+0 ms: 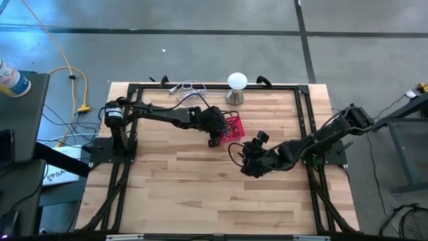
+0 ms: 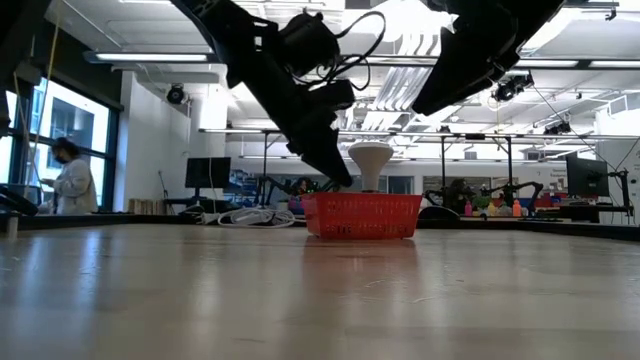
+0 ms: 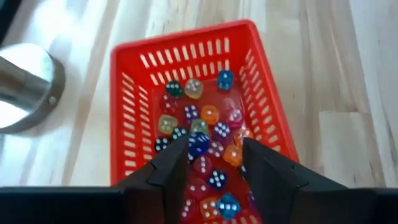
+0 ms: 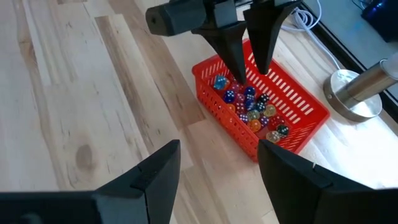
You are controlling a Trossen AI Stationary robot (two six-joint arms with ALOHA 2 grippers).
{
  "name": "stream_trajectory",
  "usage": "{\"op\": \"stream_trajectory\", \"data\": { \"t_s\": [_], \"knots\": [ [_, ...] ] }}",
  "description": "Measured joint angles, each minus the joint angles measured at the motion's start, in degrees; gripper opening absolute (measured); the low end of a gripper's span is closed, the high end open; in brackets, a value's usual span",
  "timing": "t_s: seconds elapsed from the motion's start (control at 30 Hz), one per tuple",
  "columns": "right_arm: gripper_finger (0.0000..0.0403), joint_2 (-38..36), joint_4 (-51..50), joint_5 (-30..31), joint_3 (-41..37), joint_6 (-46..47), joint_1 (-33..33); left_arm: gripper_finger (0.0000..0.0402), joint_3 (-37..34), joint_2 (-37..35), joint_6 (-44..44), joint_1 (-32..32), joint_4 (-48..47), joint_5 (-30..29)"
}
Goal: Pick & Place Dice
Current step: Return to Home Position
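Left gripper (image 3: 213, 144): fingers spread, holding nothing, poised right over the red basket (image 3: 124, 112). Straight below its tips: the dice (image 3: 205, 124), mixed colours, heaped on the basket floor. Just past the basket from it: lamp base (image 3: 25, 87). Further out, on the basket's other side: right gripper (image 4: 219, 146), jaws wide, empty. Drop-off looks finished, so I'd call the step in hand the retreat to home. Next move: lift straight up clear of the rim before swinging back, or a finger may catch the mesh. Wrist views show the dice. Low view gives only the basket wall, contents hidden.
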Motion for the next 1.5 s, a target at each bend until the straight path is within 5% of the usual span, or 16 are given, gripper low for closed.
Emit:
{"op": "stream_trajectory", "data": {
  "t_s": [0.3,0.57,0.73,1.23,1.5],
  "knots": [
    [0.0205,0.00,0.34,0.99,0.00,-3.59,-0.52,0.0160,-0.01,-3.96,1.26,-1.57,-4.30,-9.22],
    [0.0205,1.39,7.57,0.84,0.02,-8.64,-0.75,0.0140,0.02,-14.57,-2.04,-2.13,-15.64,-8.15],
    [0.0205,3.09,12.41,-0.79,0.07,-14.37,-1.97,0.0126,-0.04,-20.47,-1.29,-2.11,-25.10,-0.39],
    [0.0134,3.21,12.45,-6.22,0.00,-12.93,-2.78,0.0098,-12.52,-32.39,-6.87,-5.96,-27.55,2.56],
    [0.0089,3.21,12.44,-4.28,0.00,-14.60,-2.82,0.0098,-20.94,-34.64,-18.26,-16.51,-28.94,1.67]
  ]
}}
